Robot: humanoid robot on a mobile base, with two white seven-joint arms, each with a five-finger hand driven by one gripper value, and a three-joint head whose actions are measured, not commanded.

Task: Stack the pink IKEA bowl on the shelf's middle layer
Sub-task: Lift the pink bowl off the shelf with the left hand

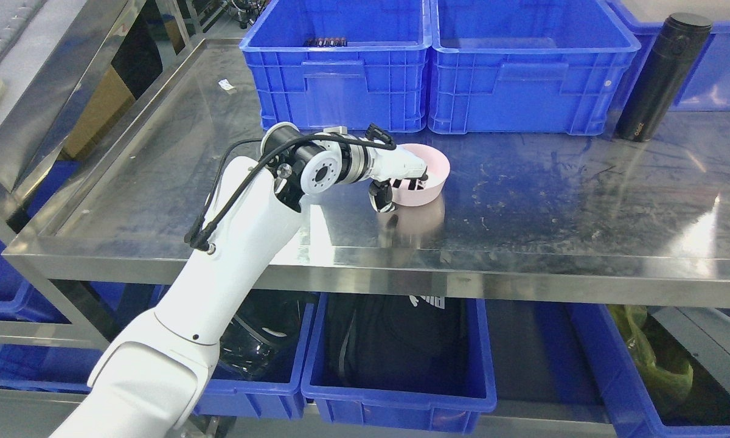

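A pink bowl [433,176] rests on the steel shelf surface [523,207], in front of the blue bins. My left hand [401,179] reaches in from the lower left and grips the bowl's near-left rim: fingers lie inside the bowl, and the thumb [382,199] is outside against its wall. I cannot tell whether the bowl is lifted or resting; its reflection shows just beneath it. The right arm is out of view.
Two large blue bins [340,73] [526,73] stand at the back of the shelf. A black flask [663,76] stands at the right back. Blue bins [395,359] with dark items fill the layer below. A steel frame post [48,97] runs at the left.
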